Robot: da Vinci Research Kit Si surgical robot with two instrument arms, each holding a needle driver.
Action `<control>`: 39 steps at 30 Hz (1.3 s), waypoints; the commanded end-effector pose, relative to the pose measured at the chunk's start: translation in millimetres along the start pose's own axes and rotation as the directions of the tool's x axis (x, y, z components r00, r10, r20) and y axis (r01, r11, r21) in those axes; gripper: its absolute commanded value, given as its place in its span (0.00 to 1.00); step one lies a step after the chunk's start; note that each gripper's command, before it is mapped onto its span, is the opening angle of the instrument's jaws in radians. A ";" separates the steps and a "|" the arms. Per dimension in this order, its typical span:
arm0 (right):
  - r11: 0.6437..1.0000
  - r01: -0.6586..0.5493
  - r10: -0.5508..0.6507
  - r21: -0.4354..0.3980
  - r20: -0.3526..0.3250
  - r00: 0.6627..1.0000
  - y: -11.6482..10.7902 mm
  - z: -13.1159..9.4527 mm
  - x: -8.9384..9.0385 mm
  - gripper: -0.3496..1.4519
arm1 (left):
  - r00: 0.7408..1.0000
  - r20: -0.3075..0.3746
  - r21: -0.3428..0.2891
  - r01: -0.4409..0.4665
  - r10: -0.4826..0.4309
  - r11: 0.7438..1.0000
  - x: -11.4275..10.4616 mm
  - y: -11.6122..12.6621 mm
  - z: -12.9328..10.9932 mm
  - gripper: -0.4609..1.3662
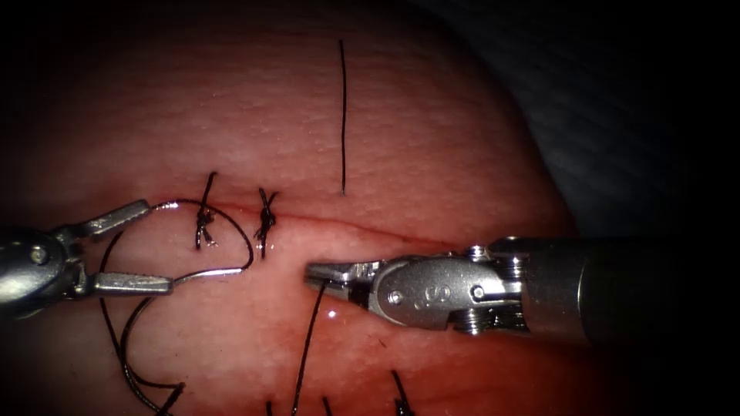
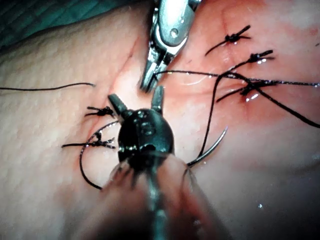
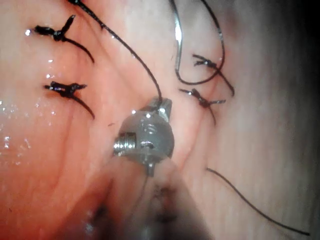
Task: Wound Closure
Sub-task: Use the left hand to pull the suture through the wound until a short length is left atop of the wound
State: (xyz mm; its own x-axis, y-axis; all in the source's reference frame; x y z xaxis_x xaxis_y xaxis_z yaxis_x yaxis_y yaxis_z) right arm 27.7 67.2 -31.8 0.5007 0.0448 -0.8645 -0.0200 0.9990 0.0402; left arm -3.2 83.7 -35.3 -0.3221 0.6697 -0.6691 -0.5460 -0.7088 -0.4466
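Your left tool (image 1: 158,245) comes in from the left edge with its jaws spread wide apart. The lower jaw lies against the needle (image 1: 231,258), but nothing is clamped between the two; that tool holds nothing. The needle lies free on the surface of the tissue (image 1: 432,139) beside the lower jaw, its thread curving round to the right of the first knot, and back along the cut (image 1: 347,225) toward the upper jaw. It is not in the tissue as far as you can see.

Your right tool (image 1: 324,276) lies just below the cut, right of the two knots, its jaws closed but empty beside the thread (image 1: 307,347), which drops from the tissue by the tip to the lower edge of the endoscope view. In the left wrist view the same thread runs taut from beside that tip (image 2: 149,85) across to the right.

Two finished stitches (image 1: 204,219) cross the cut side by side near its left end, short cut tails standing up from each. The tail of the stitch thread (image 1: 343,115) lies straight on the tissue above the cut. More thread loops below your left tool. Red fluid (image 1: 462,377) sheens the lower tissue.

On the right tool's wrist you can read a stamped mark that looks like "S" (image 1: 441,295); no other writing is legible.
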 end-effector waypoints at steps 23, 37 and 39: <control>0.995 0.022 -0.021 0.094 -0.011 1.000 -10.6 -4.9 9.3 0.00 | 1.000 0.000 0.001 0.000 0.000 1.000 0.0 0.1 0.2 0.53; 0.993 0.026 -0.026 0.112 -0.005 1.000 -11.7 -5.0 10.1 0.00 | 1.000 0.003 0.000 0.000 0.000 1.000 0.0 0.2 0.2 0.54; 0.993 0.027 -0.027 0.117 -0.002 1.000 -11.9 -5.0 10.1 0.00 | 1.000 0.003 0.000 0.000 0.000 1.000 0.0 0.2 0.2 0.54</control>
State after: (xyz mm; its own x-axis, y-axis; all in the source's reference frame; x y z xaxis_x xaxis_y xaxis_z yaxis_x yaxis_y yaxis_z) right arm 28.7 55.7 -43.6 0.5000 0.0183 -0.8659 0.0961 0.9924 0.0764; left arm -3.5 83.7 -35.2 -0.3240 0.6703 -0.6677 -0.5482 -0.7082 -0.4449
